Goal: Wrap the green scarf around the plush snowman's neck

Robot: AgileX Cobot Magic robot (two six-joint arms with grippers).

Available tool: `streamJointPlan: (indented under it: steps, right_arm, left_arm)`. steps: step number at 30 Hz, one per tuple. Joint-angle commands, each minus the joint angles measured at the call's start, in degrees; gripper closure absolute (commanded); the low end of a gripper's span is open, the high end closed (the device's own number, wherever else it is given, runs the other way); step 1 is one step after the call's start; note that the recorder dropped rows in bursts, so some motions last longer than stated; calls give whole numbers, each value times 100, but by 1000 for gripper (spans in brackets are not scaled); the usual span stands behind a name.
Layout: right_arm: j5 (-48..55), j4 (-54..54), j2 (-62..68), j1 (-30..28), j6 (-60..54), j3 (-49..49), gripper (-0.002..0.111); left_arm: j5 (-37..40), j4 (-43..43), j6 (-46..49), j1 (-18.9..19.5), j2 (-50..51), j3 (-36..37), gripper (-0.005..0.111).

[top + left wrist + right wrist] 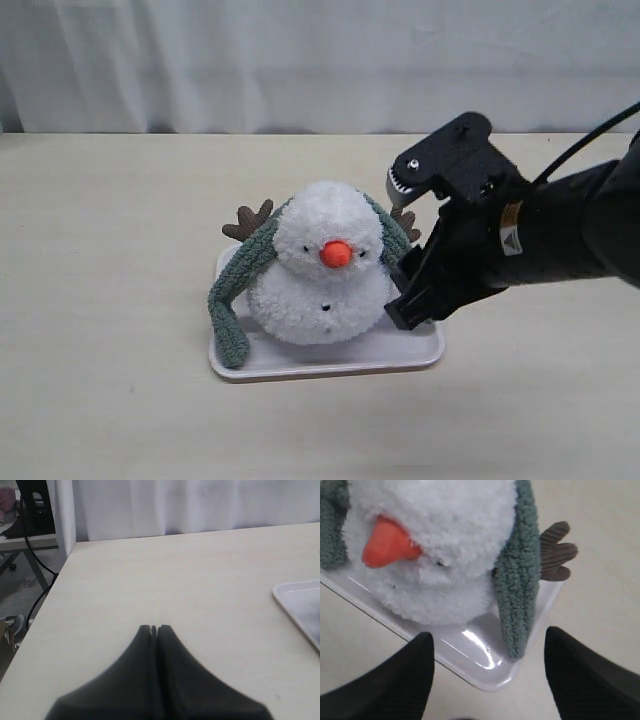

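The plush snowman (pixel 322 310) sits on a white tray (pixel 410 352) midway between the left and right edges of the table (pixel 120 200). The green scarf (pixel 240 275) is draped behind its head, with 2 ends hanging forward. The longer end reaches the tray's front-left corner, and the shorter one hangs down the right side, in front of a brown arm (pixel 557 552).

The front of the snowman's neck (pixel 300 277) is bare, so the wrap looks about half made. The right gripper (pixel 487 642) hangs well above the tray's right edge, its jaws spread wide and holding nothing, with the shorter end's tip just ahead of the gap. The left gripper (pixel 154 629) is pressed closed and empty over bare table toward the left edge, well apart from the tray.

The step in hand appears to be taking that shorter end. It would go best with a full bite on the thick knit near the tip, closing clear of the tray's lip and the brown arm. The end should then lift slightly and cross under the orange nose, along the groove. The pull needs to be gentle, since a hard tug could drag the scarf off from behind or tip the light plush.
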Motion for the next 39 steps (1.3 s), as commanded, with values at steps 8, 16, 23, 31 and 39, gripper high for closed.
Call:
streamJointPlan:
  steps: [8,16,23,31,39]
  right_arm:
    - [-956,-242,864,-635,14,71,47]
    - [-1077,-256,1247,-754,-242,120,47]
    - [-1547,-256,1792,-754,-261,120,63]
    - [-1469,-256,1798,-754,-285,120,101]
    - [-1152,70,1242,-683,-297,176,104]
  left_arm:
    - [-58,4,-20,3,-20,18,107]
    - [-58,4,-20,3,-20,18,107]
    - [-58,4,-20,3,-20,18,107]
    - [-58,4,-20,3,-20,18,107]
    - [-58,4,-20,3,-20,18,107]
